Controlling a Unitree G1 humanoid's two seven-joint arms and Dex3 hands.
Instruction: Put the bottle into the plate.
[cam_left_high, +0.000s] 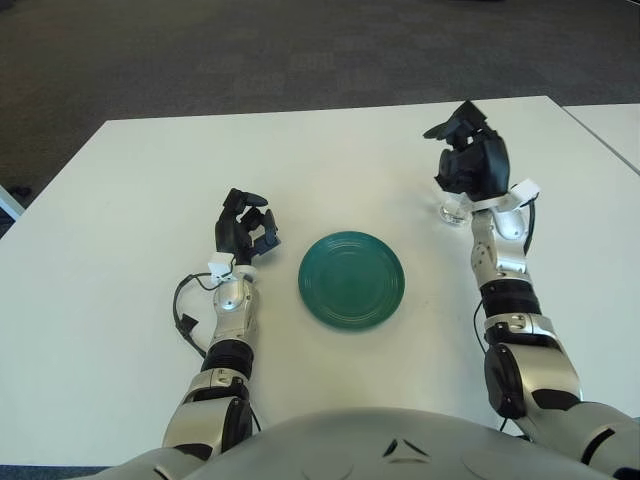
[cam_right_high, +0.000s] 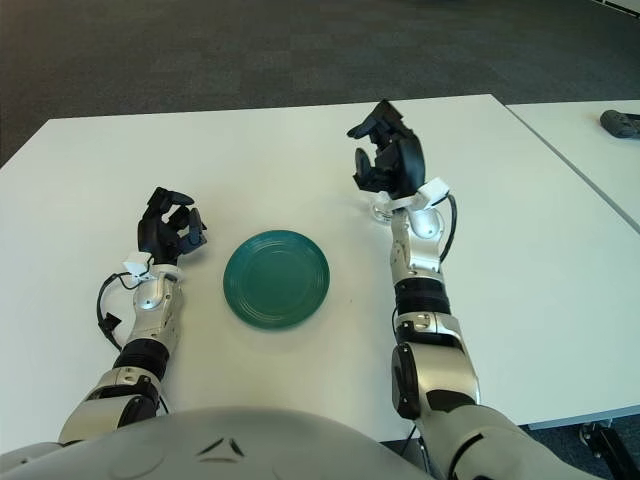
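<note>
The round green plate (cam_left_high: 351, 280) lies on the white table (cam_left_high: 130, 200) in front of me. A clear bottle stands to its upper right; only its base (cam_left_high: 452, 212) shows, since my right hand (cam_left_high: 468, 160) covers the rest, cap included. That hand's fingers (cam_right_high: 366, 127) are mostly curled above the bottle, and I see no closed grip. My left hand (cam_left_high: 245, 225) is just left of the plate, fingers loosely bent and holding nothing.
A second white table (cam_right_high: 590, 160) stands to the right across a narrow gap, with a dark object (cam_right_high: 620, 122) on it. Dark carpet lies beyond the table's far edge.
</note>
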